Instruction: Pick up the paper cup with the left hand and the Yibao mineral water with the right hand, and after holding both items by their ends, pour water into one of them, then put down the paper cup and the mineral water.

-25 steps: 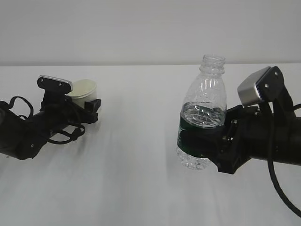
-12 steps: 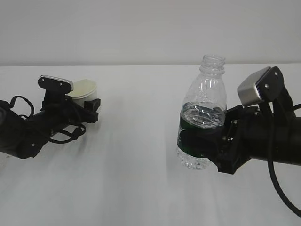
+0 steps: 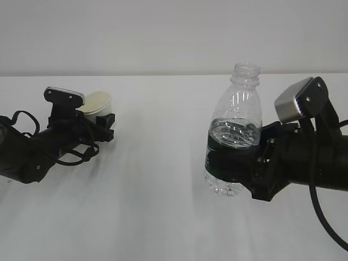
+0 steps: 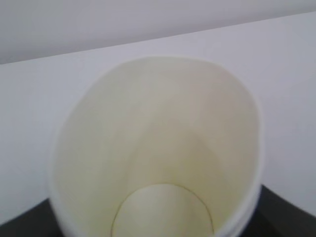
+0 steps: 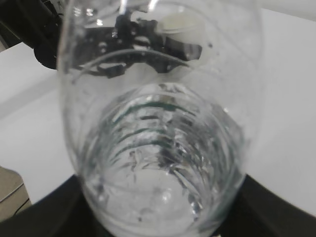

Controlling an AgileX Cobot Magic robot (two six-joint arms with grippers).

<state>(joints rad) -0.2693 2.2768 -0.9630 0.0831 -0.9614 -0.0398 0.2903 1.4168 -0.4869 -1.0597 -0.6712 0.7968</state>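
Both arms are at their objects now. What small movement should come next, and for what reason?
Probably the left gripper should finish closing on the paper cup, then lift it. The right gripper already holds the water bottle off the table, uncapped and partly full, while the cup looks empty and still low.

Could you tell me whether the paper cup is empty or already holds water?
Empty: the left wrist view shows the paper cup with a dry, bare bottom.

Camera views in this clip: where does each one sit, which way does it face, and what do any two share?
Exterior: high, facing down across the table; both arms show, left gripper at the paper cup, right gripper holding the Yibao mineral water.
Left wrist: above the cup, looking inside; dark gripper edges below.
Right wrist: behind the bottle, looking through it.
Shared: right wrist also catches the cup.
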